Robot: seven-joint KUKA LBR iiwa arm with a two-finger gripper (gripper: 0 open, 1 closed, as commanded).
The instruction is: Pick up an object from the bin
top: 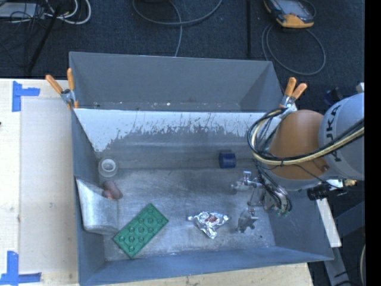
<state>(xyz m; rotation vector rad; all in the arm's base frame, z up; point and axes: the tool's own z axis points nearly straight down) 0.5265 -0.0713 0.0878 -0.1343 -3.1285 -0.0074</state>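
The gripper (245, 204) hangs low near the bin's (178, 97) right wall, its two fingers spread apart with nothing between them. Just beside it, toward the bin's front edge, lies a crumpled foil wad (208, 222), silvery with reddish flecks in its creases. A small dark blue block (226, 159) sits by the back slope. A green studded building plate (140, 229) lies tilted near the front left corner, with a clear ring (108, 167) and a brownish peg (111, 189) by the left wall.

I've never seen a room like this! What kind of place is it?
Probably a robot lab or test room. A robot arm reaches its tool into a grey metal bin of little odds and ends, like a green toy brick plate, and cables trail across the dark floor behind.
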